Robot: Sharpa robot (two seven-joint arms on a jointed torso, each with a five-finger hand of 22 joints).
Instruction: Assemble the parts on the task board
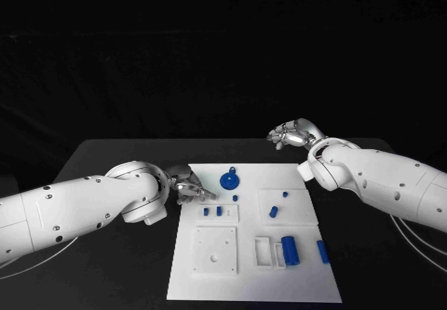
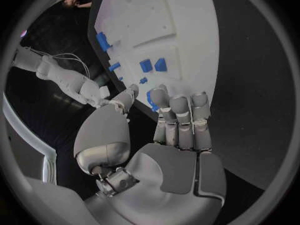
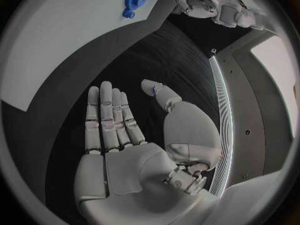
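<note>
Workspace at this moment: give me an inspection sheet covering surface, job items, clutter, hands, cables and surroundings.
Surface: black table, white task board in its middle.
Job's things: blue gear at the board's far edge; small blue parts spread over the board.
Clutter: nothing seen.
Hands: left hand at the board's far left corner, holding nothing; right hand open beyond the board, over the table.
Cables: thin pale cables under the right arm.
Surroundings: dark backdrop.

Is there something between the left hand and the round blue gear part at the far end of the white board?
Nothing visible does. The left hand hovers open at the task board's left edge, holding nothing. Between it and the blue gear lies only bare white board. The nearest small blue pieces sit closer to the robot, off that path.
</note>
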